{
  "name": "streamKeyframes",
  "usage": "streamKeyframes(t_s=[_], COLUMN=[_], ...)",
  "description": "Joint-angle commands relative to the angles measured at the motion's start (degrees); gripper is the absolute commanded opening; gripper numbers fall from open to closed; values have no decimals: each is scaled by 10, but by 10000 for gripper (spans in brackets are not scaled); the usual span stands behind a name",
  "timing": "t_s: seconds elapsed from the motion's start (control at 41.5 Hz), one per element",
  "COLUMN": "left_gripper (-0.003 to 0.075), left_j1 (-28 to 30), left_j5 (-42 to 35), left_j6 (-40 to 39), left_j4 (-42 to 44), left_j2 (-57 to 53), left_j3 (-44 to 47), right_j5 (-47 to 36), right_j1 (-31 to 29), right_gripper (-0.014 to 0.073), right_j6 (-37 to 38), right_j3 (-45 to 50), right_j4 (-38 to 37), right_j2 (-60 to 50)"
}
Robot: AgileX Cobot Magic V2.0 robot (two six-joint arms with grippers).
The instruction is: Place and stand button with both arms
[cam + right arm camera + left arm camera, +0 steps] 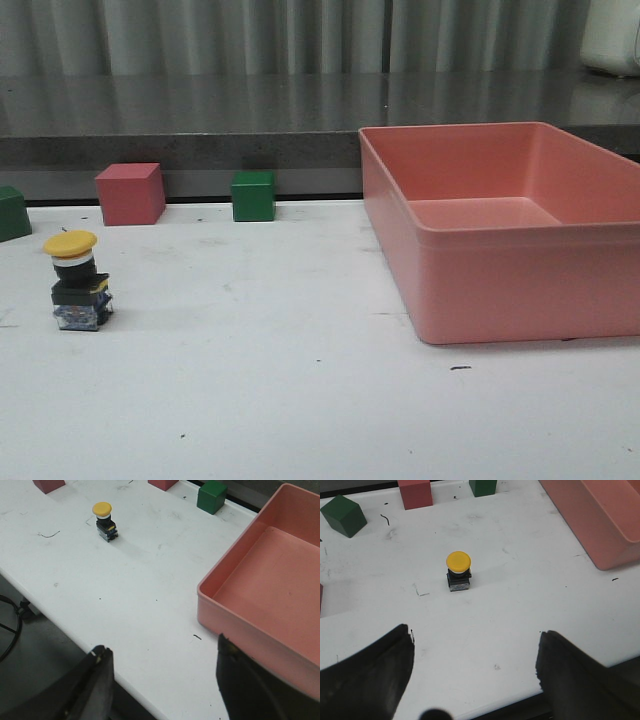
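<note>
The button stands upright on the white table at the left, its yellow cap on top of a black collar and a black-blue base. The left wrist view shows the same button well ahead of my left gripper, which is open and empty near the table's front edge. Far off in the right wrist view stands the button; my right gripper is open and empty over the table's front edge beside the pink bin. Neither gripper appears in the front view.
A large pink bin fills the right side of the table. A pink cube and a green cube stand along the back edge, and another green cube sits at the far left.
</note>
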Motion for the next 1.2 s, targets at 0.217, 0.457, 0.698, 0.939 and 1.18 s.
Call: streamKeyframes(t_s=[0.217, 0.457, 0.698, 0.939, 1.18], left_gripper=[210, 1, -20, -20, -20], left_j1=[2, 2, 2, 51, 135], left_j5=[-47, -51, -51, -204, -452], left_j6=[-8, -8, -8, -8, -8], left_j4=[-7, -7, -7, 9, -5], left_j2=[2, 2, 2, -86, -237], left_j3=[-10, -10, -10, 93, 320], right_j5=[-35, -35, -35, -35, -35], right_j1=[-4, -4, -4, -4, -4], right_gripper=[147, -67, -67, -68, -68], right_j6=[-4, -4, -4, -4, -4], right_j3=[-13, -13, -13, -13, -13], right_j4=[1, 1, 1, 1, 1], right_j2=[0, 0, 0, 0, 0])
